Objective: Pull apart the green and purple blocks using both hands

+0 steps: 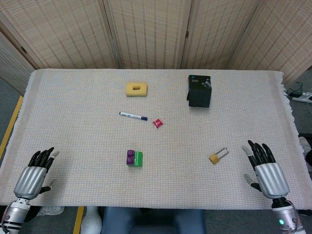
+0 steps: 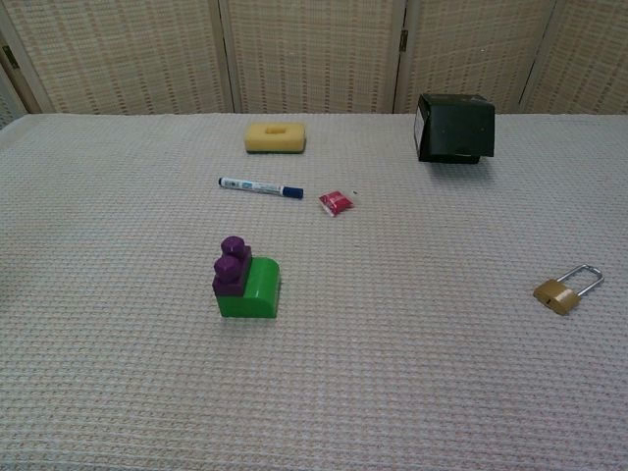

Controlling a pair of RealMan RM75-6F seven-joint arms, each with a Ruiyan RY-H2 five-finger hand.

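A purple block is joined to a green block; the pair sits on the woven table cloth, slightly left of centre and toward the front. My left hand hovers at the front left corner, fingers extended and apart, holding nothing. At the front right, my right hand is likewise spread and holds nothing. Both hands are far from the blocks. Neither hand shows in the chest view.
A brass padlock lies near my right hand. Further back are a blue-capped marker, a small red packet, a yellow sponge and a black box.
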